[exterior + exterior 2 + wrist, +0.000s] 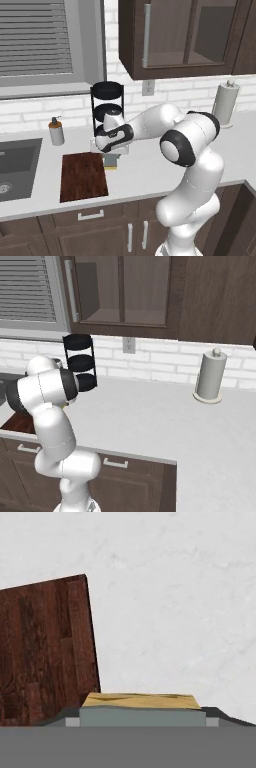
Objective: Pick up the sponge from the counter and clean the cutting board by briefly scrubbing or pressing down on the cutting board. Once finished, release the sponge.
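The sponge, grey-green over a yellow layer, sits just right of the cutting board's far right corner, at counter level. My gripper points down onto it. In the hand view the sponge spans the whole gap between my fingertips, and my gripper is shut on it. The dark reddish-brown cutting board lies flat near the counter's front edge, left of the sponge. It takes up the left of the hand view, cutting board, and a corner, cutting board, peeks out behind my arm.
A black tiered rack stands right behind my hand. A soap dispenser and the sink are to the left. A paper towel holder stands at the back right. Wall cabinets hang above.
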